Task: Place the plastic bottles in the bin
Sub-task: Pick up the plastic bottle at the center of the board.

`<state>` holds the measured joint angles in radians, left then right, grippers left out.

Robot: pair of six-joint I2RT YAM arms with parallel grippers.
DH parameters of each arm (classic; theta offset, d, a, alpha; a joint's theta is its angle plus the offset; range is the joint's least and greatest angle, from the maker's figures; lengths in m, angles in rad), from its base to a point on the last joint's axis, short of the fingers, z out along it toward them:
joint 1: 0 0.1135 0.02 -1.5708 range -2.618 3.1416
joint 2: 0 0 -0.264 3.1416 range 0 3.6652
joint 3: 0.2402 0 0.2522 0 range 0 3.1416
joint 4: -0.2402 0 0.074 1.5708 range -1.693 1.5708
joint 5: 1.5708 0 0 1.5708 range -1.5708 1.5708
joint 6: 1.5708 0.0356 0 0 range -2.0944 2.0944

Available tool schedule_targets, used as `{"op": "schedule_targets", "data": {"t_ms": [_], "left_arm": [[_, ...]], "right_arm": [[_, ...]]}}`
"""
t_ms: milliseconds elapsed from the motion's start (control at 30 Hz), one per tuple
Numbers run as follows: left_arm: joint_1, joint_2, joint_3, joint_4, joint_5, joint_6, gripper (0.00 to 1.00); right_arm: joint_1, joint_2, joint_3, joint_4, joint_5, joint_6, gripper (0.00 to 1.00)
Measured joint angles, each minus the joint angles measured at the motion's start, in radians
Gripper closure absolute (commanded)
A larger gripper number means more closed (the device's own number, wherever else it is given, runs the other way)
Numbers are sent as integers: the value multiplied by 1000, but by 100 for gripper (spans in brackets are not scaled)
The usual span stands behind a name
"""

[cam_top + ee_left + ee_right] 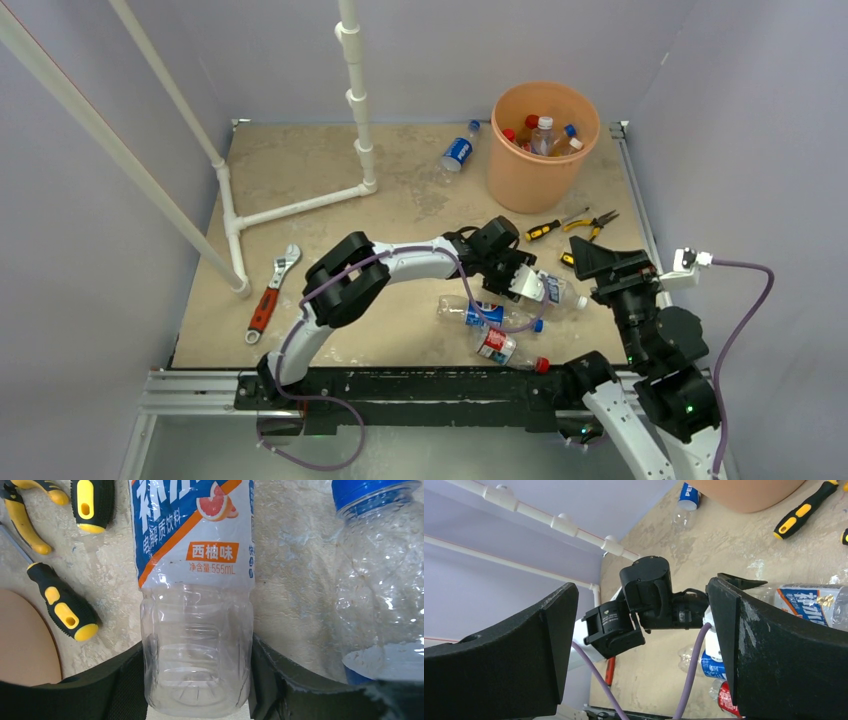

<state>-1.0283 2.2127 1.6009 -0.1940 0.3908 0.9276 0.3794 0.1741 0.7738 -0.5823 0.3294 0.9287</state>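
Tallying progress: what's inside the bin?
Bottles with red, white and blue caps show inside the bin. Their lower halves and the bin's floor are hidden.

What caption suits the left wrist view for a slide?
Left gripper around the base of a grapefruit-label bottle, between a screwdriver and a blue-capped bottle.

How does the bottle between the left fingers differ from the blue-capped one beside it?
The grapefruit-label bottle sits between the fingers of the left gripper; the blue-capped bottle lies outside them. The first's label is white, blue and orange; the second's is blue. Both are clear plastic, lying on the table.
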Motion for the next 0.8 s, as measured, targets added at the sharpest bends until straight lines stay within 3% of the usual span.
{"op": "schedule_targets", "data": {"t_ms": [367,567,800], "left_arm": [[0,-40,-119,168,-65,-19,76],[0,-117,-240,238,-154,-47,100],[0,-324,-419,381,-320,-131,100]], "right_arm": [[0,-20,0,-1,27,-14,1],[0,-19,16,1,31,-31,1],[0,-19,33,50,28,-71,1]]}}
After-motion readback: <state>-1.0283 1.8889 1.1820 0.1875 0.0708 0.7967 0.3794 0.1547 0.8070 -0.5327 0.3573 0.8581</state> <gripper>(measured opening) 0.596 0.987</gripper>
